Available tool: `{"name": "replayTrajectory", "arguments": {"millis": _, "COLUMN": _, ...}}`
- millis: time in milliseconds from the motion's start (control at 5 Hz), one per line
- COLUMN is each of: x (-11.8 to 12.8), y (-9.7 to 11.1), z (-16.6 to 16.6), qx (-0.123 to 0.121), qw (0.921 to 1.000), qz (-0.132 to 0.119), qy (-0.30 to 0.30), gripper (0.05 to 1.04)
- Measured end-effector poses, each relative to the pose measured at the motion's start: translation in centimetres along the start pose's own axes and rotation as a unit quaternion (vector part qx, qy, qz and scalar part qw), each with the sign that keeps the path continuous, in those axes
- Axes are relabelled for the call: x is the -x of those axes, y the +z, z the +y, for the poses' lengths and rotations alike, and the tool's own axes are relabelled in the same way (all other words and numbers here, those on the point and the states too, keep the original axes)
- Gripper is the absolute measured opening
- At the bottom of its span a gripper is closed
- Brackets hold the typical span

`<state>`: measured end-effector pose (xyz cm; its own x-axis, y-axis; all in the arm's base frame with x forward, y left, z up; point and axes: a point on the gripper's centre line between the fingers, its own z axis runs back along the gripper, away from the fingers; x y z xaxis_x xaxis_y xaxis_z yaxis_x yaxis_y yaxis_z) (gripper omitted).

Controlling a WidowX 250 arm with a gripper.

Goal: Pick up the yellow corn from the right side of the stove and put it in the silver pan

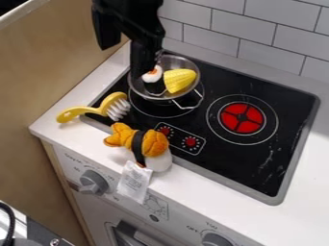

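Aslant, black hand (120, 63) hanging downward, spread wide, one finger at the metal pan (187, 63), near toy corn (179, 80)

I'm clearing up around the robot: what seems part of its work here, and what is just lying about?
Seems part of the work:
- gripper, at the metal pan
- metal pan, on the stove
- white-and-orange toy, in the pan
- yellow toy corn, beside it

Probably just lying about:
- yellow brush
- orange-and-white plush toy with a black band
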<state>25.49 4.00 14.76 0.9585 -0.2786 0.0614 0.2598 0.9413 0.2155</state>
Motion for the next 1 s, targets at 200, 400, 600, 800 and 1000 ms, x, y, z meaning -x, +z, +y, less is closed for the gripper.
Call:
{"name": "replayTrajectory", "arguments": {"millis": 200, "x": 0.0, "y": 0.0, "z": 0.0, "qx": 0.001, "qw": 1.0000, "qz": 0.000, "qy": 0.000, "gripper": 1.001}}
{"name": "replayTrajectory", "arguments": {"millis": 400, "x": -0.1, "y": 0.0, "z": 0.0, "qx": 0.000, "qw": 1.0000, "qz": 0.000, "qy": -0.001, "gripper": 1.001}}
{"name": "replayTrajectory", "arguments": {"millis": 600, "x": 0.0, "y": 0.0, "z": 0.0, "qx": 0.000, "qw": 1.0000, "qz": 0.000, "qy": 0.000, "gripper": 1.001}}
{"name": "replayTrajectory", "arguments": {"millis": 800, "x": 0.1, "y": 0.0, "z": 0.0, "qx": 0.001, "qw": 1.0000, "qz": 0.004, "qy": 0.005, "gripper": 1.001}}
{"name": "replayTrajectory", "arguments": {"millis": 1000, "x": 0.7, "y": 1.5, "z": -1.4, "qx": 0.008, "qw": 0.9975, "qz": -0.004, "qy": 0.071, "gripper": 1.001}}
